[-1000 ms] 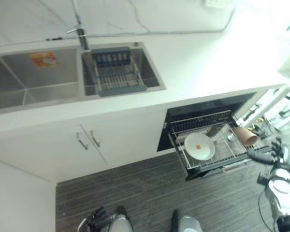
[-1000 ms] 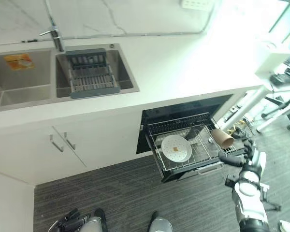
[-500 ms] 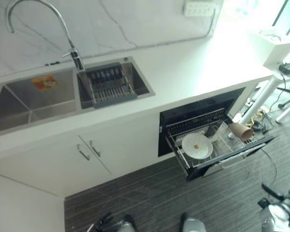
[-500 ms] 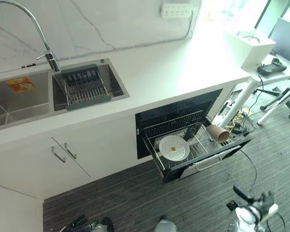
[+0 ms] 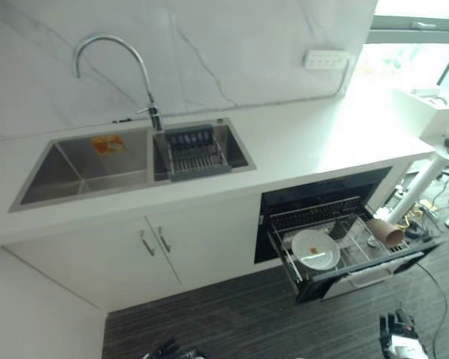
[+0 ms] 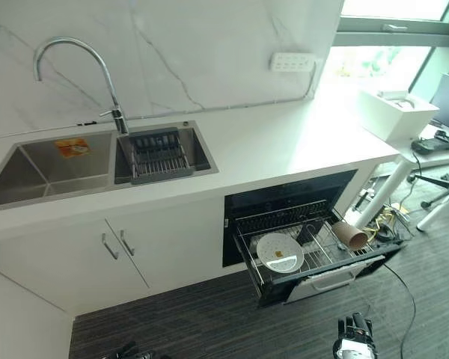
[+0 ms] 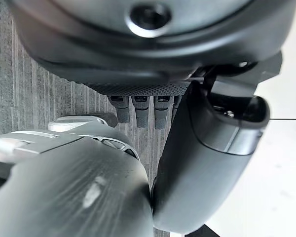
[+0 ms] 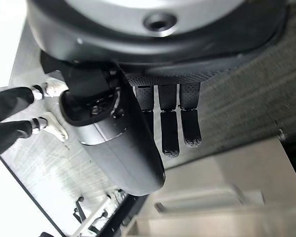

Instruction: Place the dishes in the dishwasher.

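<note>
Both hands hang low and hold nothing. The right hand [image 6: 353, 338] shows at the bottom of the eye views, over the dark striped floor [image 6: 209, 321]; in its own wrist view its fingers [image 8: 170, 123] run straight and side by side, the thumb standing apart, with floor and the dishwasher's pale drawer front past the tips. The left hand [image 7: 153, 98] shows in its wrist view with fingers relaxed, close together and pointing down at the same floor.

Well beyond the right hand's fingertips, and up from them, the dishwasher rack [image 5: 359, 258] stands pulled out of the open dishwasher [image 5: 322, 196]. A white plate [image 5: 315, 249] lies nearly flat in the rack's left part, face up, a small orange speck on it. To its right a brown cup [image 5: 388, 232] lies on its side at the rack's right edge, its long axis running roughly across the rack and its mouth turned outward, away from the plate. Between them sits a dark object too small to identify.

Farther still, the white counter [image 5: 314, 142] is bare, and the double sink [image 5: 82, 161] holds a grey drain basket [image 5: 196, 149] in which no dishes can be made out.

Judging from this, the loading looks essentially done. What seems left is sliding the rack in and closing the dishwasher; the tipped cup might want righting first.
</note>
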